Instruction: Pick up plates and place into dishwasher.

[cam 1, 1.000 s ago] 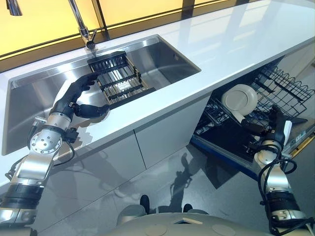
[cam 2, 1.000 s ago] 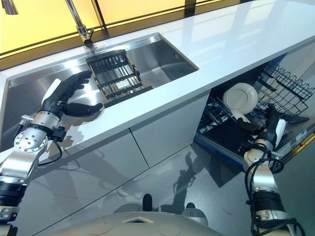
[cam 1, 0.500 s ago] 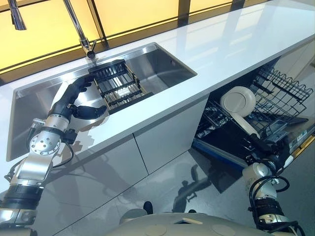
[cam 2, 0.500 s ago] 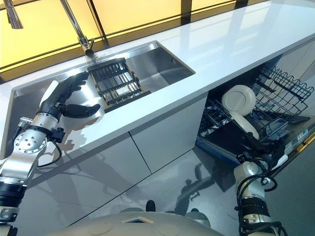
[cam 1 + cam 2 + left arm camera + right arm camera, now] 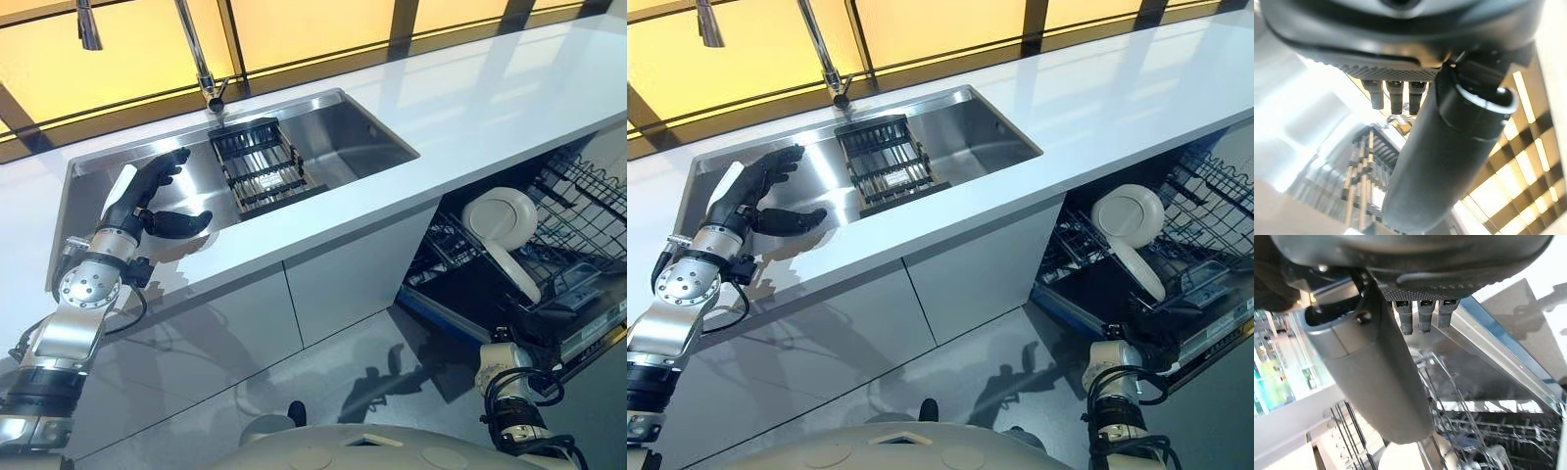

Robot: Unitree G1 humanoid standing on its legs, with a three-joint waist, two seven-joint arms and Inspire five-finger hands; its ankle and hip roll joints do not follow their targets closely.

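At right, two white round plates (image 5: 499,217) are seen upright in the dishwasher rack (image 5: 578,211); left hand (image 5: 147,196) is spread, empty; right hand's (image 5: 1371,382) grasp cannot be told.

The sink (image 5: 362,137) was brushed steel, the worktop (image 5: 509,98) glossy white, the plates (image 5: 500,217) smooth and glazed, the dishwasher rack (image 5: 588,196) dark wire.

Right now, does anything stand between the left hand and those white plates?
Yes. The left hand hovers over the sink, while the white plates stand in the dishwasher rack below the countertop, which lies between them.
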